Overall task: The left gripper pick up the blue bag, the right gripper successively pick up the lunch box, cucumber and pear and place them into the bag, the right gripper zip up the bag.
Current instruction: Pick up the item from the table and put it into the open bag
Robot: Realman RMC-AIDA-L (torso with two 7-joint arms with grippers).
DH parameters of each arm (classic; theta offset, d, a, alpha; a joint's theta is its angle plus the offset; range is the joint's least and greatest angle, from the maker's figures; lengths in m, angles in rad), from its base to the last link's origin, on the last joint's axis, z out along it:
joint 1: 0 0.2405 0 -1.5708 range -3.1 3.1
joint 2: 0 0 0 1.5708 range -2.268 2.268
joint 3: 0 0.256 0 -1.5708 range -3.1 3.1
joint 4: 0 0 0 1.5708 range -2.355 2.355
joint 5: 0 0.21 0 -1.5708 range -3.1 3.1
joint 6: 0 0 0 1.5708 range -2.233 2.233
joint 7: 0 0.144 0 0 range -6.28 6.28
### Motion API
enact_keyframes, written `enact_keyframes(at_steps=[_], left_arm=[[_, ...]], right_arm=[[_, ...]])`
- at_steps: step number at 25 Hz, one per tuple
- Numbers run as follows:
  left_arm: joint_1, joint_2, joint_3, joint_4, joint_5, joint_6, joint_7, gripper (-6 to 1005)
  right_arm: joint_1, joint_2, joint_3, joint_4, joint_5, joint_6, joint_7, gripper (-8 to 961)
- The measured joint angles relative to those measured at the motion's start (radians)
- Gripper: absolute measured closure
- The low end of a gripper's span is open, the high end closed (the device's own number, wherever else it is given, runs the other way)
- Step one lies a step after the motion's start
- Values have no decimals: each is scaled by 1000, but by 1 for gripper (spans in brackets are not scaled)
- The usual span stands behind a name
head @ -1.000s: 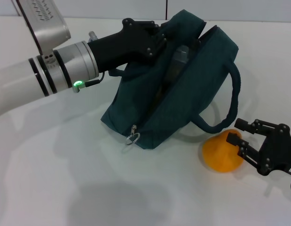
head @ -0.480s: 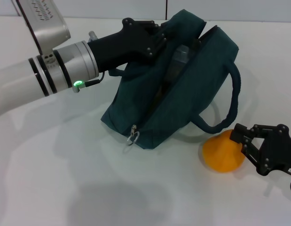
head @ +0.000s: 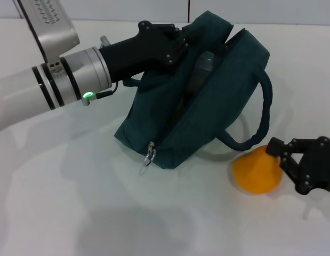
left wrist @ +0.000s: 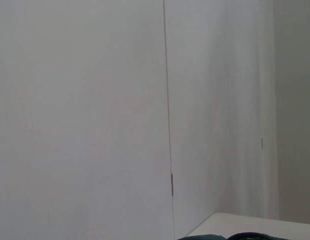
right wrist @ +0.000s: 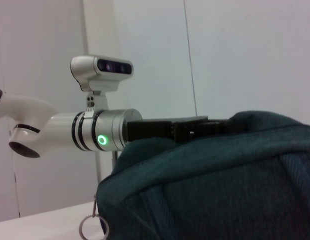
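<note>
From my screen I saw the left gripper (head: 172,45) up at about 11 o'clock in the head view; its black fingers were pinched on the top edge of the blue bag (head: 207,114) and held that side up; the bag sat in the middle of the white table (head: 74,213) with its long mouth gaping open; inside the gap I could make out something grey and something dark (head: 199,72), but I could not tell what they were; the zipper ring (head: 149,156) hung at the bag's near corner, at about 7 o'clock from the bag's middle; one padded handle (head: 260,120) looped down the bag's side toward 4 o'clock

The pear (head: 256,170) lay on the table at about 4 o'clock, just beside that handle; the right gripper (head: 284,160) was at the pear's 3 o'clock side; its fingers were nearly shut and still closing; one fingertip (head: 275,145) was at the pear's top edge; I could not tell if the fingers pressed it yet

In the right wrist view I saw the bag (right wrist: 220,180) close up, with the zipper ring (right wrist: 89,227) at its low corner and the left arm (right wrist: 84,132) behind it, a green light glowing on its wrist; the left wrist view showed mostly a white wall (left wrist: 84,120) and a thin bit of the bag (left wrist: 235,236) at the edge
</note>
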Motion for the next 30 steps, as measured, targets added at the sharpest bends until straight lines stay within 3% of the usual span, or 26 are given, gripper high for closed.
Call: enact_keyframes(at_steps=[2,6,12,21,27,30], left_arm=[[2,0,1,0,0,3,0,921],[7,1,5,9,2,18,-8,922],[17,6,29,26,6,52,-10,922],[20,4,29,24,4,43,10,922],[15,2,29,24,-2,40,30,921],[10,2,29,25,-10,40,40,921]], right_arm=[[-18,-1,5,-25,6,-22,-1,939],[-44,-9,37,-62,15,-105,0,930],[-23,-35,144,-72,17,-309,22,917],[159,-6,208,-162,90,-349,235,898],[305,-1,201,-171,105,-276,345,885],[335,-1,178,-172,99,-232,378,878]])
